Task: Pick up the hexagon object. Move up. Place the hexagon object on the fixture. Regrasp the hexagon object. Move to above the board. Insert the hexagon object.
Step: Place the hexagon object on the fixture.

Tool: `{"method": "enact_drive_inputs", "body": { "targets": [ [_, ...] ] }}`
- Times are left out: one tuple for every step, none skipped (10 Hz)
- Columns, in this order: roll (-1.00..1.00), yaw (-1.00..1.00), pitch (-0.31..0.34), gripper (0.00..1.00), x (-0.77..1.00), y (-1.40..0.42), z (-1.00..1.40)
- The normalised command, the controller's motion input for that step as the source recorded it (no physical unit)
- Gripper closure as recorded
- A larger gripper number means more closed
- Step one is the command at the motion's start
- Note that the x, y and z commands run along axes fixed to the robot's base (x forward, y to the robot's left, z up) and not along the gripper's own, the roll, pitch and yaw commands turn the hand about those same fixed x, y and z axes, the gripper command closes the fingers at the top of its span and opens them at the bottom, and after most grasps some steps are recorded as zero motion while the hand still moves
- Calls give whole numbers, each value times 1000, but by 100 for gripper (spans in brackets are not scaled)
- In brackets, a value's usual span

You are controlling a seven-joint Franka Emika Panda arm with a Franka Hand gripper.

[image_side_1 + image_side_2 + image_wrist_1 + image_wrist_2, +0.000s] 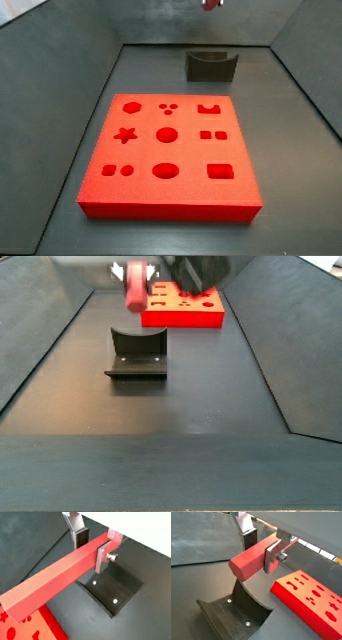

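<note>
The gripper [93, 543] is clamped on the hexagon object [57, 577], high above the dark floor. In both wrist views the flat silver fingers [272, 556] press on opposite faces of the long red bar close to one of its ends, and the rest of the bar juts out sideways from the jaws, roughly level. One finger pad [81, 538] sits dark against the bar's far face.

Directly beneath the gripper stands the fixture [234, 612], a dark bracket on a base plate with its screw heads showing, well clear of the bar. Beside it, also below the gripper, lies the board [312, 599], bright red with its shaped recesses facing up.

In a side view the gripper [144, 276] sits at the top edge of the picture, the bar [136, 289] showing end-on under it, the fixture [136, 354] nearer the camera and the board [181, 306] behind. In a side view only a sliver of the red bar [211, 3] peeks in at the top, above the fixture [210, 65], with the board [168, 152] filling the middle of the floor.
</note>
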Motion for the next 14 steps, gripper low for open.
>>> {"method": "enact_drive_inputs", "body": {
  "targets": [
    [-1000,-177,105,100,118,76,-1000],
    [-1000,-184,115,100,131,78,-1000],
    [-1000,-197,114,100,141,84,-1000],
    [-1000,-224,105,100,150,92,-1000],
    [-845,-213,78,100,158,97,-1000],
    [-684,-198,53,100,168,103,-1000],
    [-523,-178,36,100,177,110,-1000],
    [-366,-159,24,100,187,118,-1000],
    [-229,-136,13,100,198,117,-1000],
    [-180,-114,2,100,180,106,-866],
    [-173,-106,0,100,158,99,-756],
    [-127,-91,-10,100,115,139,-615],
    [-126,-84,-10,100,97,131,-621],
    [0,0,0,0,0,0,0]
  ]
}}
